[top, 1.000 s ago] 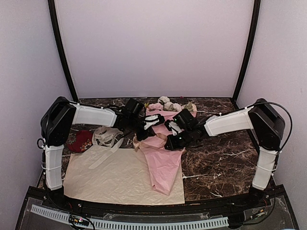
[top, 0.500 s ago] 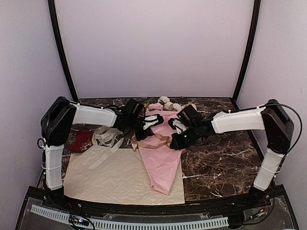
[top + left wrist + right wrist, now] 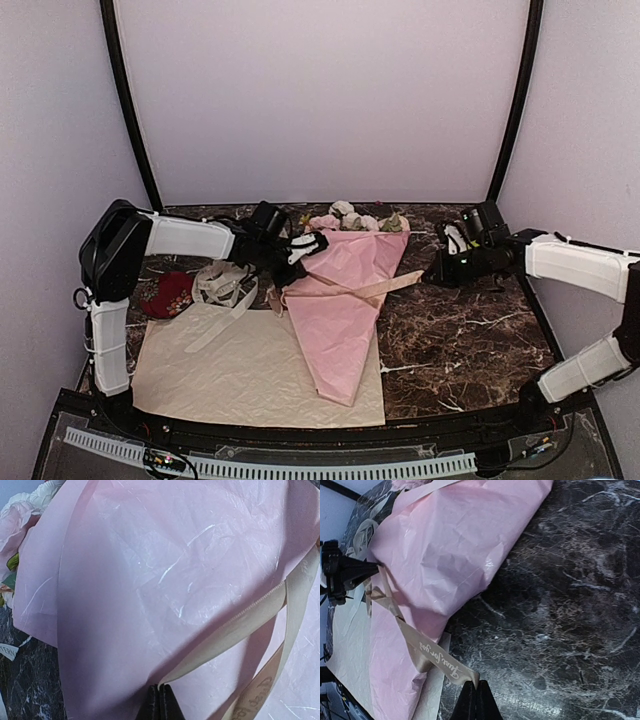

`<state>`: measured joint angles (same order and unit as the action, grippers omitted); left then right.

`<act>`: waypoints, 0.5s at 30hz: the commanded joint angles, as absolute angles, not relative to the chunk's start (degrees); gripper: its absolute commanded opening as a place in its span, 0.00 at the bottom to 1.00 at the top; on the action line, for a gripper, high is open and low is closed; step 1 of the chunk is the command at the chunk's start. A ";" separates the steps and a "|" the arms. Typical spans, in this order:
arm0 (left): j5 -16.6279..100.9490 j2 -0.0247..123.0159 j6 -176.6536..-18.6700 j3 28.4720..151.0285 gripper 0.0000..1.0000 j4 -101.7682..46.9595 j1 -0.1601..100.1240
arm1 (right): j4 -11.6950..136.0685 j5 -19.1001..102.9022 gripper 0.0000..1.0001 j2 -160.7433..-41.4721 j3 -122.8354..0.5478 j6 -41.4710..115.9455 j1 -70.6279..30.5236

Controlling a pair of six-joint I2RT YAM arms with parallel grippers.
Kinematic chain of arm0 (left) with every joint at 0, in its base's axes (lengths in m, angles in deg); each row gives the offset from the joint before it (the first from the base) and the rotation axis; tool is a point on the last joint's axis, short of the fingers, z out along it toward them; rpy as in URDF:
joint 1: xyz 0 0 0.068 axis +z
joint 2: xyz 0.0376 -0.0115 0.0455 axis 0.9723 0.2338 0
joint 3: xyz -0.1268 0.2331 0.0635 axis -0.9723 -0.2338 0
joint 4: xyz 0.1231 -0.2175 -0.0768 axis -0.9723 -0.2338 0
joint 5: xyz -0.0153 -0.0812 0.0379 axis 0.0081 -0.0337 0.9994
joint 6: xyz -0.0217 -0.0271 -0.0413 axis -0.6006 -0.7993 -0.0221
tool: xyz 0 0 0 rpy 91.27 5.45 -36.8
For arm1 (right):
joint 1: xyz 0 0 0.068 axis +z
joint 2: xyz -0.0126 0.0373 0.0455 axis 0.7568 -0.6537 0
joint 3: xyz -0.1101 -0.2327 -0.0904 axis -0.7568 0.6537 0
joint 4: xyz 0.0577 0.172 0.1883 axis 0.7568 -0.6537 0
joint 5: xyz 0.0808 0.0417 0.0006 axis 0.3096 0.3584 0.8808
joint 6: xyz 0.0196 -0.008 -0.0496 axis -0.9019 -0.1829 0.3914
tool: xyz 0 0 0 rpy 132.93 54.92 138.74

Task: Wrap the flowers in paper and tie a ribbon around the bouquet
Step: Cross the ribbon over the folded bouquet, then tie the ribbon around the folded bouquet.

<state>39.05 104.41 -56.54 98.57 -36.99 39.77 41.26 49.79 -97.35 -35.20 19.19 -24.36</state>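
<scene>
- Left tool [image 3: 159,702]: jaws pressed together, pinching one end of the ribbon [image 3: 240,622] at the left flank of the bouquet [image 3: 338,310].
- Right tool [image 3: 472,697]: jaws nipped tight on the printed other end, held well right of the cone over the bare surface [image 3: 465,340].
- Ribbon: stretched across the pink paper [image 3: 450,545]; flowers [image 3: 345,215] at the far, wide end.
- Step, as judged: tying; the wrap looks complete.
- Next move calls for: pulling the crossed ends tight without slackening or dragging the cone.
</scene>
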 commanded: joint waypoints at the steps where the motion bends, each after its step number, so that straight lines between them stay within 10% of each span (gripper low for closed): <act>1: 41.42 99.06 -58.17 96.45 0.00 -39.45 40.86 | 43.08 49.98 0.00 -94.34 -31.48 16.88 -31.27; 15: 41.81 95.95 -62.61 92.98 0.00 -47.19 44.84 | 47.40 49.40 0.00 -87.22 -25.52 13.88 -49.66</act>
